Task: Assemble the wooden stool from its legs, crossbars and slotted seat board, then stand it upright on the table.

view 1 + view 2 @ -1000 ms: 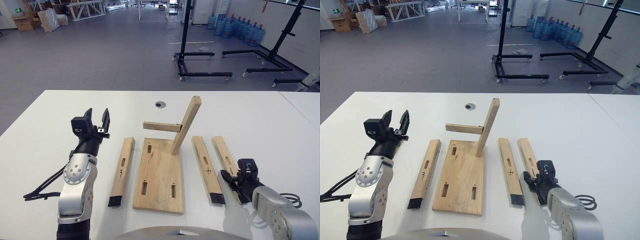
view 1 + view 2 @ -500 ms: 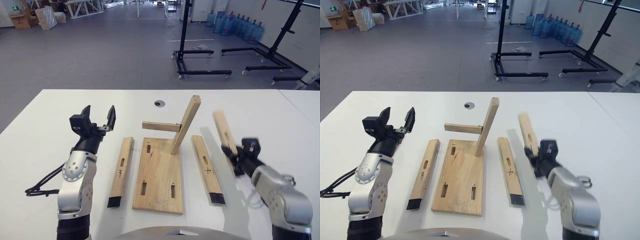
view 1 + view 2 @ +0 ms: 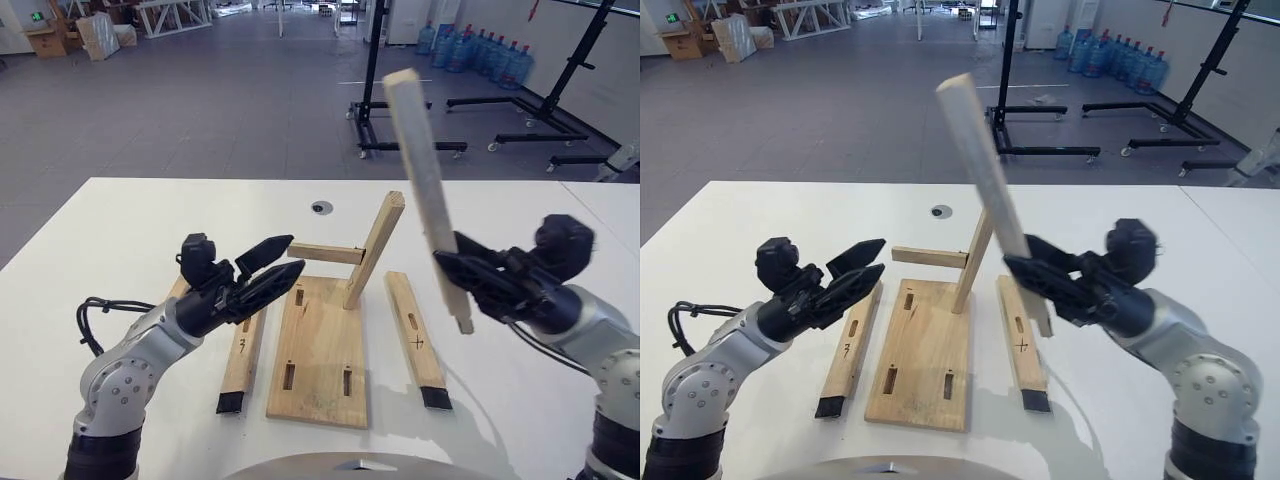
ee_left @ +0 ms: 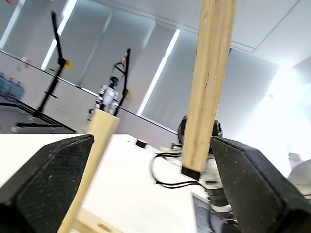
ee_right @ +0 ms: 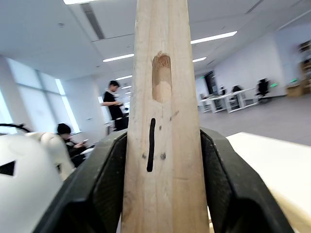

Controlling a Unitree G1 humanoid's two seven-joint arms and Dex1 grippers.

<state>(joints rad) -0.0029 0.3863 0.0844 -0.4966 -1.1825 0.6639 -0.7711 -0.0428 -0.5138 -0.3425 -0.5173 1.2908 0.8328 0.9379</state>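
Note:
The slotted seat board point(image 3: 320, 350) lies flat mid-table. One leg point(image 3: 375, 250) stands tilted in its far slot, and a crossbar point(image 3: 322, 253) sticks out of that leg to the left. A second leg point(image 3: 240, 360) lies left of the board and a third point(image 3: 415, 335) lies to its right. My right gripper point(image 3: 452, 268) is shut on a fourth leg point(image 3: 425, 180), held nearly upright in the air above the right side; that leg point(image 5: 165, 121) sits between its fingers. My left gripper point(image 3: 296, 252) hovers open over the far end of the left leg, pointing at the board.
A round grommet hole point(image 3: 320, 208) sits in the table behind the board. A black cable point(image 3: 95, 315) trails by my left arm. Black wheeled racks point(image 3: 400, 110) stand on the floor beyond the far table edge.
My right gripper has lifted the rightmost leg off the table and swung it up to nearly vertical. My left gripper has risen and turned from pointing upward to pointing at the board.

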